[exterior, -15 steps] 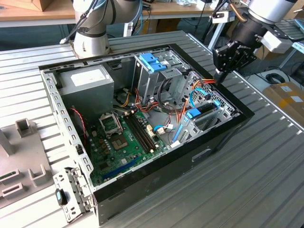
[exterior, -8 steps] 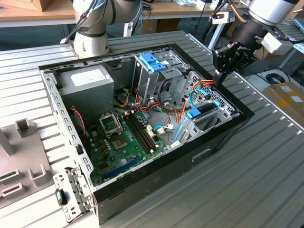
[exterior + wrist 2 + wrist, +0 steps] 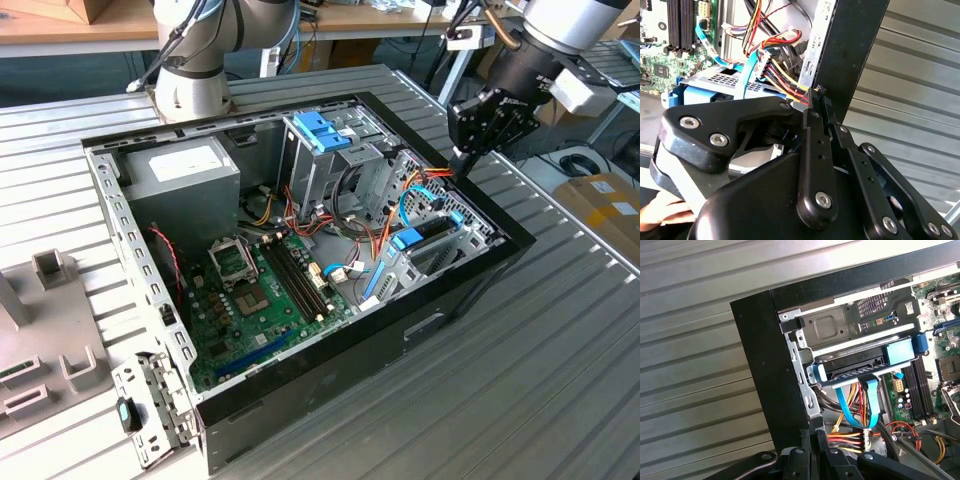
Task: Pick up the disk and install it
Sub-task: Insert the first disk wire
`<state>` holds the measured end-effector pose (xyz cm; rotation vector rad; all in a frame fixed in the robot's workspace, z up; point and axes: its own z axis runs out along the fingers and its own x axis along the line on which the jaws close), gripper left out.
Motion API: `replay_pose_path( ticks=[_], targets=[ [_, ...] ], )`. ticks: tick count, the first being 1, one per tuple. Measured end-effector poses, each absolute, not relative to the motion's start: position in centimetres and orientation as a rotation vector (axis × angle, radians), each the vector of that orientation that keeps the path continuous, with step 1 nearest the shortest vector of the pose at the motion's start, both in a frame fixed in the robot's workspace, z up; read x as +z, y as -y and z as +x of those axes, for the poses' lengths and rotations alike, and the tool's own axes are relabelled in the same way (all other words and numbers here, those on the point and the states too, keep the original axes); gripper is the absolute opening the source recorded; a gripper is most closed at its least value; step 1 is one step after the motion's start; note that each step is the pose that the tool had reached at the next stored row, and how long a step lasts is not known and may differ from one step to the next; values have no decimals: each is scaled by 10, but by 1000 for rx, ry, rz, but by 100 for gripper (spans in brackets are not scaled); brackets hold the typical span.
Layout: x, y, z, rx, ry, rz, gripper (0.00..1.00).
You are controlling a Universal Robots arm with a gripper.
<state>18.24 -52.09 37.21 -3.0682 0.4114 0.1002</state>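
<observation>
Ribbed grey metal tabletop (image 3: 560, 330) across the lower frame. Wooden bench (image 3: 90, 25) along the upper edge. Cardboard box (image 3: 605, 205) at right edge. Even, bright lighting.

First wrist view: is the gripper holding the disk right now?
No. The disk sits in the case's drive bay with its blue carrier rail, apart from the gripper, which hangs at the case corner.
</observation>
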Motion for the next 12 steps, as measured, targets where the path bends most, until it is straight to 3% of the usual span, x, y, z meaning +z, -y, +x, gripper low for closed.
replay_pose_path(
  ticks=[12],
  targets=[
    [372, 523, 179, 96, -597, -3034, 16]
  ],
)
